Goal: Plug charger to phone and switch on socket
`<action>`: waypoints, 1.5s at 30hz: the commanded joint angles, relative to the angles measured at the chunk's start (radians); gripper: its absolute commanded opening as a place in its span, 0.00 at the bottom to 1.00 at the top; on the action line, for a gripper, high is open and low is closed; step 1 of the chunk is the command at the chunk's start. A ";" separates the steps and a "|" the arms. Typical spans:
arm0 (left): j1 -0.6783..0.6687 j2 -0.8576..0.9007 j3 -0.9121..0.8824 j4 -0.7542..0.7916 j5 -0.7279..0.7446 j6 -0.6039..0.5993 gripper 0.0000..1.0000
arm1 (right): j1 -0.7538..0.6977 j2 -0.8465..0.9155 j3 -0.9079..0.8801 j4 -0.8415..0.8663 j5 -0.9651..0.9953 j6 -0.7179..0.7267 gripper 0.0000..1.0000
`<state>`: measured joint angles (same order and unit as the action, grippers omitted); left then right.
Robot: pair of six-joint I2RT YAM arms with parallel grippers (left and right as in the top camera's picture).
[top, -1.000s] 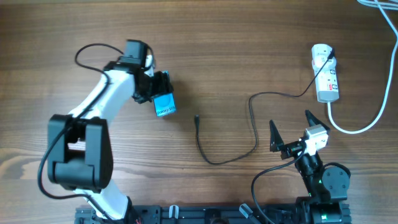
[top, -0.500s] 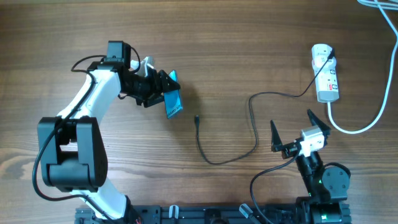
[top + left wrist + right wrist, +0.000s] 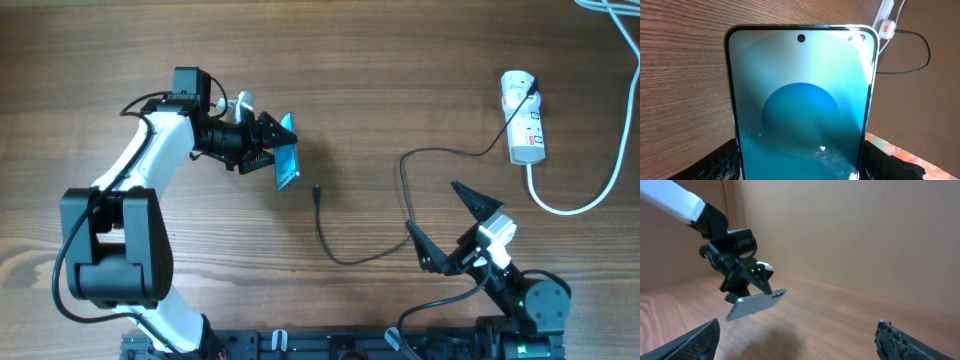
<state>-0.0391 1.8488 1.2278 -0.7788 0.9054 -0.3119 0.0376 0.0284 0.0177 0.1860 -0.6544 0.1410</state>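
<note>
Phone aloft in left tool, charger loose on tabletop

Left tool (image 3: 272,148) is clenched on the phone (image 3: 287,167), gripping it by its long edges at one end. In the left wrist view the dark fingers (image 3: 722,162) press in from both sides at the bottom of the picture, and the turquoise screen (image 3: 800,100) fills most of the frame with the camera hole at the far end. From the right wrist view the phone (image 3: 756,304) hangs clear of the tabletop (image 3: 400,60), steeply tilted, with its shadow on the wood below. It sits left of the tabletop's middle, rather closer to the far edge than to the near one.

The charger (image 3: 345,260) lies loose on the wood. Its black cable runs from the socket (image 3: 522,118), loops toward the near edge and curls back to the connector (image 3: 316,189), which rests just right of the phone and apart from it.

The socket lies near the far right corner, its red mark visible on top, with the thick white cord (image 3: 600,195) sweeping from its near end toward the right edge.

Right tool (image 3: 432,207) is released, its jaws spread wide with nothing between them, near the near edge above the cable's loop
</note>
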 commanded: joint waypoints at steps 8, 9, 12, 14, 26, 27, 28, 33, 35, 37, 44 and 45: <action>0.002 -0.020 0.016 0.002 0.048 0.020 0.69 | -0.002 0.355 0.414 -0.224 -0.035 0.127 1.00; 0.002 -0.020 0.016 0.003 0.048 0.020 0.69 | -0.002 0.415 0.461 -0.263 -0.042 0.121 1.00; 0.002 -0.020 0.016 0.003 0.048 0.020 0.69 | -0.002 0.649 0.644 -0.432 -0.047 0.120 0.99; 0.002 -0.020 0.016 0.005 0.048 0.020 0.69 | -0.002 0.802 0.766 -0.541 -0.051 0.121 1.00; 0.003 -0.020 0.016 0.063 -0.061 0.016 0.68 | 0.065 1.241 0.861 -0.487 -0.177 0.356 0.79; 0.003 -0.020 0.016 0.070 -0.058 0.016 0.67 | 0.101 1.258 0.861 -0.481 -0.144 0.356 0.77; 0.003 -0.020 0.016 0.080 -0.050 0.016 0.67 | 0.147 1.276 0.861 -0.468 -0.114 0.356 0.77; 0.003 -0.020 0.016 0.079 0.158 -0.018 0.66 | 0.359 1.357 0.861 -0.319 -0.033 0.391 0.77; 0.002 -0.020 0.016 0.060 0.160 -0.017 0.67 | 0.417 1.386 0.861 -0.296 0.044 0.420 0.77; -0.005 -0.020 0.016 0.041 0.160 0.018 0.67 | 0.458 1.412 0.861 -0.272 0.072 0.451 0.77; -0.073 -0.020 0.016 0.037 0.064 0.021 0.68 | 0.535 1.506 0.861 -0.201 0.109 0.545 0.76; -0.088 -0.020 0.016 0.037 0.053 0.030 0.68 | 0.538 1.519 0.861 -0.193 0.109 0.576 0.74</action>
<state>-0.0937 1.8488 1.2278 -0.7414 0.9791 -0.3149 0.5629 1.5146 0.8597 -0.0288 -0.5735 0.6384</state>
